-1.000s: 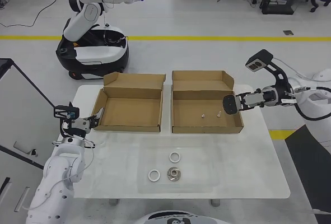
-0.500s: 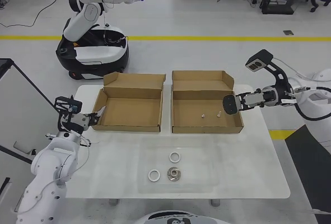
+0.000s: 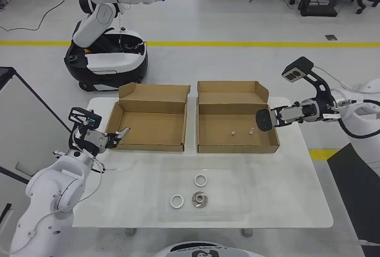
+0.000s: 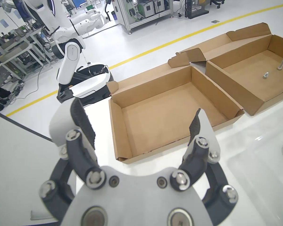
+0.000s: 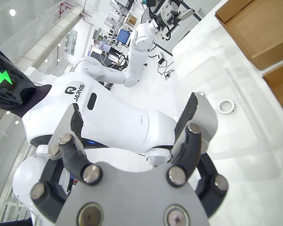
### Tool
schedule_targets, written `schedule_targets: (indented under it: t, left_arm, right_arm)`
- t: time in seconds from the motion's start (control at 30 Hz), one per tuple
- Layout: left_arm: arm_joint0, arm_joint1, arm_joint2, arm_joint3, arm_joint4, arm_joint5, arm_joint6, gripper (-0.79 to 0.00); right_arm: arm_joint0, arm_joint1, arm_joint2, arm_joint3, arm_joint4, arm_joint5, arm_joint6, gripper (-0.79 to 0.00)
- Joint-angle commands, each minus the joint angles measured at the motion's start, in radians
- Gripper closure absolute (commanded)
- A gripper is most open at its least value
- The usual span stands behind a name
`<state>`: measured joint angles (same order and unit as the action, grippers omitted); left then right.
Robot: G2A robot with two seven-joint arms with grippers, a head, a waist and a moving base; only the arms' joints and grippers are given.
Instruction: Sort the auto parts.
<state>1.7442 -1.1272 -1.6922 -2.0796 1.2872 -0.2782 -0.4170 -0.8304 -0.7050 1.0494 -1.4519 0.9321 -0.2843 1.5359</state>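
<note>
Two open cardboard boxes stand side by side at the back of the white table. The left box (image 3: pixel 150 127) (image 4: pixel 165 116) is bare inside. The right box (image 3: pixel 222 125) (image 4: pixel 245 68) holds two bolts (image 3: pixel 233 133) (image 3: pixel 250 131) (image 4: pixel 265 74). Two white rings (image 3: pixel 201 180) (image 3: pixel 177 201) (image 5: pixel 226 106) and a grey metal part (image 3: pixel 200 200) lie in a shallow clear tray (image 3: pixel 231 193) near the front. My left gripper (image 3: pixel 119 135) (image 4: pixel 139 116) is open beside the left box's front-left corner. My right gripper (image 3: pixel 265 120) (image 5: pixel 134 104) is open at the right box's right wall.
Another white robot on a wheeled base (image 3: pixel 106 61) stands on the floor behind the table. A grey panel (image 3: pixel 9 115) lies off the table's left edge. Bare tabletop (image 3: pixel 292 186) runs right of the tray.
My left gripper has swung to the right, closer to the left box's front-left corner. The right arm and the parts have not moved.
</note>
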Motion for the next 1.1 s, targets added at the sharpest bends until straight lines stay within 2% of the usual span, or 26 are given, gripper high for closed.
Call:
schedule_targets:
  t: [0.0, 0.1, 0.2, 0.43, 0.67, 1.07]
  left_arm:
    - [0.000, 0.000, 0.000, 0.000, 0.000, 0.000, 0.000, -0.785]
    - [-0.005, 0.000, -0.005, -0.008, -0.025, -0.016, 0.013, -0.785]
    - [-0.028, 0.005, -0.014, -0.040, -0.049, -0.078, -0.039, -0.785]
    - [-0.130, 0.019, 0.011, -0.162, -0.113, -0.181, -0.335, -0.785]
    - [-0.246, 0.032, 0.106, -0.228, -0.212, -0.240, -0.613, -0.785]
    - [-0.368, 0.042, 0.304, -0.270, -0.293, -0.260, -0.841, -0.785]
  right_arm:
    - [0.000, 0.000, 0.000, 0.000, 0.000, 0.000, 0.000, -0.785]
    - [0.000, 0.000, 0.000, 0.000, 0.000, 0.000, 0.000, -0.785]
    - [0.000, 0.000, 0.000, 0.000, 0.000, 0.000, 0.000, -0.785]
    - [0.000, 0.000, 0.000, 0.000, 0.000, 0.000, 0.000, -0.785]
    - [0.000, 0.000, 0.000, 0.000, 0.000, 0.000, 0.000, -0.785]
    - [0.000, 0.000, 0.000, 0.000, 0.000, 0.000, 0.000, -0.785]
